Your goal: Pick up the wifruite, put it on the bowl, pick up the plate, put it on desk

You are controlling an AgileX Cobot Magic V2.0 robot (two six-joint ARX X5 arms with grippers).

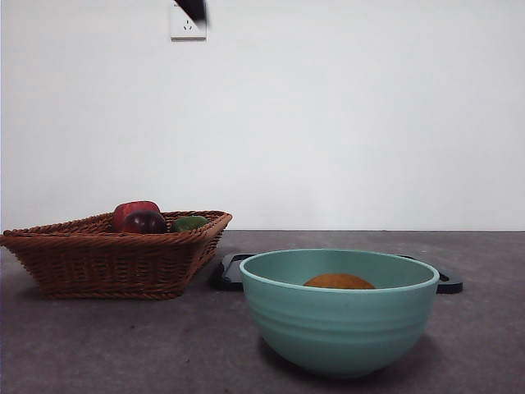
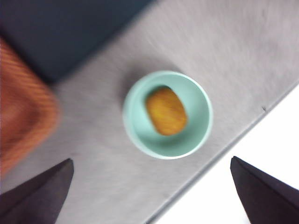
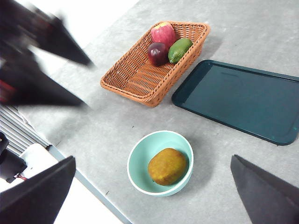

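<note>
Right wrist view: wifruite [image 3: 167, 166] already lying inside the bowl [image 3: 160, 163], so next comes the plate [image 3: 239, 100], a dark tray flat on the worktop [image 3: 117, 126] just beyond the bowl, long axis running away from the basket [image 3: 154, 63]. Right gripper [image 3: 152, 191] high above, fingers spread and empty, seemingly the nearer. Left gripper [image 2: 152, 191] likewise spread, straight over the bowl. Counted: one wifruite, one bowl, one plate, one basket, three fruits in it.
</note>
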